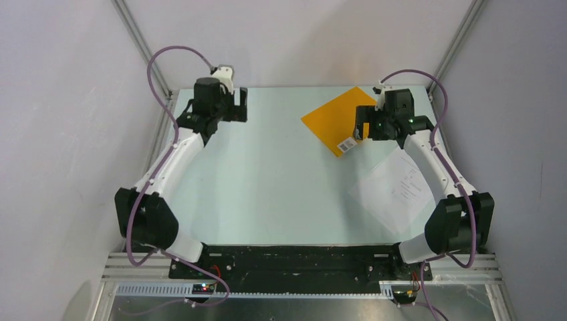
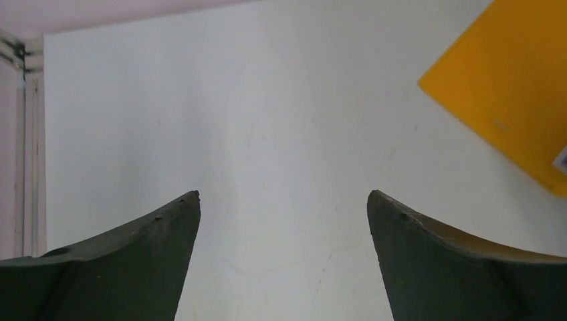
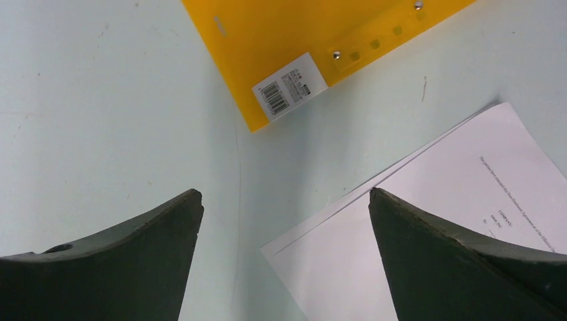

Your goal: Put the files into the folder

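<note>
so folder (image 3: 281, 40) lies shut, files (image 3: 468, 174) just beside; left gripper (image 2: 284, 200) and right gripper (image 3: 286, 197) gape empty, probably staged for pickup.

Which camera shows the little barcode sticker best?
The right wrist view: the barcode sticker looks big, its bars clear. The top view shows it tiny on the folder's corner. The left wrist view catches only a sliver at the edge.

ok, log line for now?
left gripper: open, empty | right gripper: open, empty | white printed paper sheets: outside flat orange-yellow card folder, not touching
</note>
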Controlling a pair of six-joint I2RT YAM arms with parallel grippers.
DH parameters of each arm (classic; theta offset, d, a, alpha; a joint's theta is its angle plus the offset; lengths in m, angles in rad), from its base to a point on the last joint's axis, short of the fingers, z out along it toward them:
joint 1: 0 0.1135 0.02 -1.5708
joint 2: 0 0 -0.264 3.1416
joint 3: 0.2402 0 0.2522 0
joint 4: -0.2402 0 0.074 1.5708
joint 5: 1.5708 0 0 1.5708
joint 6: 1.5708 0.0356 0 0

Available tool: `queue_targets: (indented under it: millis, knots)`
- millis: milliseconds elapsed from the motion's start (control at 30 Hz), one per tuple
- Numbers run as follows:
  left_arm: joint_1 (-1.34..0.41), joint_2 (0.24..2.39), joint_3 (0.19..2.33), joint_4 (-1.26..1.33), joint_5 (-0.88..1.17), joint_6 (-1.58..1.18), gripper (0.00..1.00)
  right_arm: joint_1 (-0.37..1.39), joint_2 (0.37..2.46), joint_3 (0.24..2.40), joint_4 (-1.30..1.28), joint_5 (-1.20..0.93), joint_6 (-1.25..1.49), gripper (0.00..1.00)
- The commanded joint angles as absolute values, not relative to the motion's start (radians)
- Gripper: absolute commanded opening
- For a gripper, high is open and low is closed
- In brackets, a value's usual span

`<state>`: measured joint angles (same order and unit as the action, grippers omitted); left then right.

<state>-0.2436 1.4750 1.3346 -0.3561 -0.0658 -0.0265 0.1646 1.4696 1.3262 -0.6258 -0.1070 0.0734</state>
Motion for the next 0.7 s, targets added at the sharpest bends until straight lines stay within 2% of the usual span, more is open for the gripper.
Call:
queue_targets:
  millis: [0, 133, 233, 400, 500, 667]
  knots:
    - [-0.219, 1.552, 1.499, -0.335, -0.04, -0.092, 0.99, 0.152, 1.478, 1.335, -0.565, -0.057, 0.093, 0.99]
    - [-0.199, 1.649, 1.563, -0.334, 0.056, -0.319, 1.0, 0.109, 1.53, 1.391, -0.58, -0.155, 0.035, 1.0]
    - [-0.196, 1.719, 1.581, -0.306, 0.045, -0.456, 1.0, 0.078, 1.588, 1.455, -0.582, -0.241, 0.068, 0.99]
    - [-0.195, 1.843, 1.552, -0.221, 0.259, -0.712, 0.94, 0.052, 1.682, 1.492, -0.558, -0.299, 0.105, 0.98]
    - [-0.213, 1.883, 1.46, -0.043, 0.364, -0.861, 0.88, 0.05, 1.748, 1.505, -0.549, -0.327, 0.095, 0.98]
    - [-0.277, 1.951, 1.363, 0.169, 0.462, -1.005, 0.86, 0.02, 1.858, 1.541, -0.549, -0.388, 0.109, 0.97]
